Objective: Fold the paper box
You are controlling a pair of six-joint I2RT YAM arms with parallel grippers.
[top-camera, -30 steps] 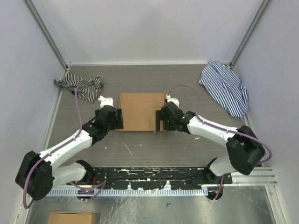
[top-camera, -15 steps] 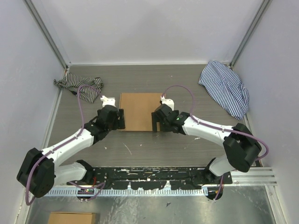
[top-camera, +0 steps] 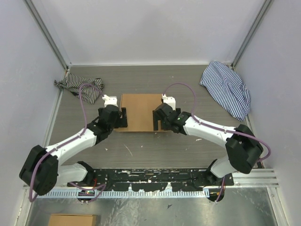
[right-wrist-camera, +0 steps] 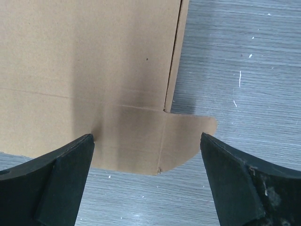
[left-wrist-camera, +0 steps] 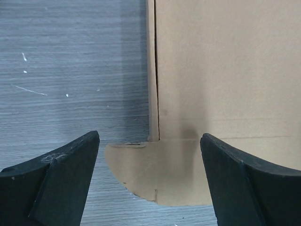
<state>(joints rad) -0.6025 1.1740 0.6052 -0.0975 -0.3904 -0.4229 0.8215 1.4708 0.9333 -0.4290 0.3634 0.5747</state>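
The paper box (top-camera: 140,111) is plain brown cardboard, lying closed and flat at the table's middle. My left gripper (top-camera: 123,117) is open over the box's near left corner. In the left wrist view a rounded flap (left-wrist-camera: 155,174) sticks out between the black fingers (left-wrist-camera: 61,181). My right gripper (top-camera: 156,119) is open over the near right corner. In the right wrist view the box (right-wrist-camera: 89,66) fills the upper left, and a rounded flap (right-wrist-camera: 183,139) lies flat between the fingers (right-wrist-camera: 235,183). Neither gripper holds anything.
A striped dark cloth (top-camera: 77,86) lies at the back left. A blue striped cloth (top-camera: 226,88) lies at the back right. White walls close the table in. Another cardboard piece (top-camera: 73,220) lies below the front rail.
Both grippers have shifted slightly away from me along the box's sides, the right one also inward over the corner. The box has not moved.
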